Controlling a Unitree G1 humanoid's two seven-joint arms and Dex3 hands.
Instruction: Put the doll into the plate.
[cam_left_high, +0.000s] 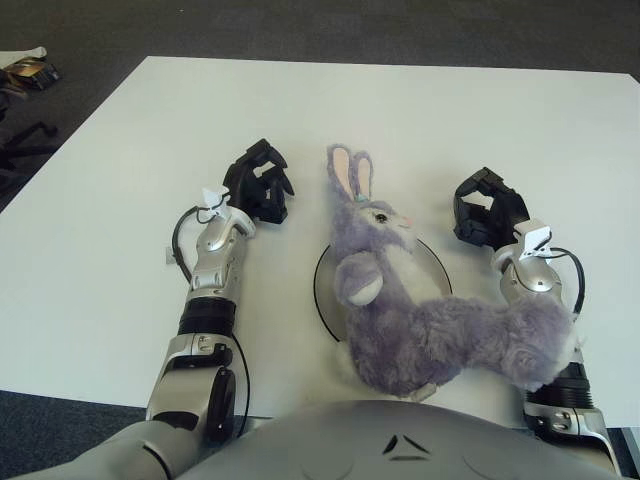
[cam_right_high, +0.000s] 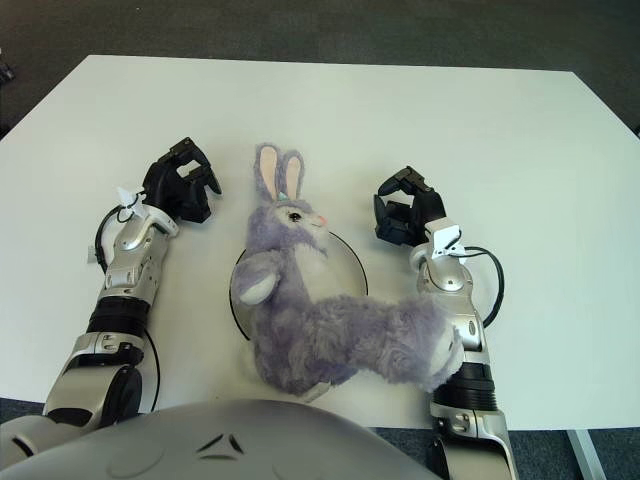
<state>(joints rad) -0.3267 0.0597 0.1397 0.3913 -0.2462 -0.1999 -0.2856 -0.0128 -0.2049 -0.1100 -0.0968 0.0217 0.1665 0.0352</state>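
Already the doll lies over the plate at centre frame, so both hands stand apart. Left hand and right hand flank it on the desk, fingers curled, holding nothing.

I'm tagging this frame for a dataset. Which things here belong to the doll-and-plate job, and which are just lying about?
Belongs to the job:
- rabbit doll, lying over the plate
- plate, mostly covered
- left hand and right hand, either side of the doll, holding nothing

Just lying about:
- dark clutter on the floor, far left

A white table stands on dark carpet.
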